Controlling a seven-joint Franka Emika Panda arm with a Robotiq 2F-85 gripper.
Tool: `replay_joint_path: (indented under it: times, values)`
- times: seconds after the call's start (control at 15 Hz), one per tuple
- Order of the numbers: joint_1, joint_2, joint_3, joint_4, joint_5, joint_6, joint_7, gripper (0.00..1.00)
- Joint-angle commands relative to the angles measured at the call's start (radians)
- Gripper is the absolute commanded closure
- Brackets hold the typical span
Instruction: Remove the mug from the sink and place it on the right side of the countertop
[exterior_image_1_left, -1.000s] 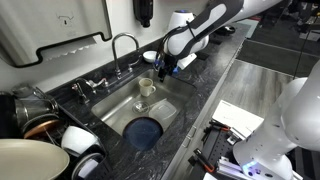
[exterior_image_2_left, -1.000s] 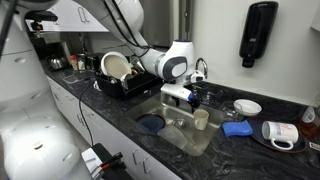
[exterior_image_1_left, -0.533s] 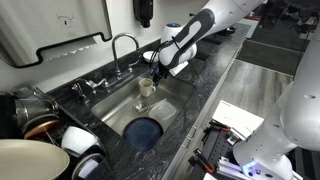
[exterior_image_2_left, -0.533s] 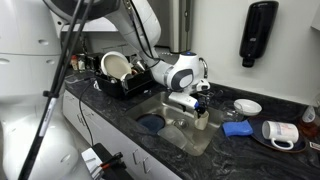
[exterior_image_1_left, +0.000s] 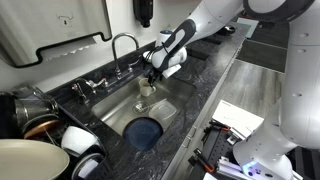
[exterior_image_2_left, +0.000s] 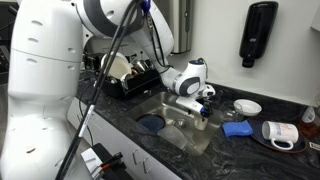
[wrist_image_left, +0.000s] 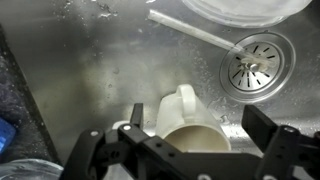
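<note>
— What is seen only from the wrist?
— The fine detail of the round steel drain strainer (wrist_image_left: 255, 65), and of the small cream-beige handled mug (wrist_image_left: 195, 138), stood upright in the brushed stainless-steel sink (wrist_image_left: 90, 60).
— What is counted?
— One mug, one strainer, two black fingers (wrist_image_left: 135, 115).
— And the arm?
— It is bent down over the sink in an exterior view. The gripper (exterior_image_1_left: 151, 77) is held spread apart, with the mug flanked by its fingers.
</note>
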Motion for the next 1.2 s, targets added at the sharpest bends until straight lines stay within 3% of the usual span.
replay_joint_path:
  times: [0.0,0.33,0.6,0.87,1.13]
  values:
    - [-0.061,0.097,0.056,0.1,0.027,-0.007,-0.042,0.0]
    - [-0.089,0.175,0.094,0.184,0.018,-0.037,-0.057,0.0]
    - [-0.106,0.222,0.125,0.25,0.022,-0.14,-0.082,0.0]
    - [-0.09,0.251,0.104,0.29,0.011,-0.229,-0.062,0.0]
    - [-0.063,0.27,0.069,0.306,-0.021,-0.223,-0.027,0.0]
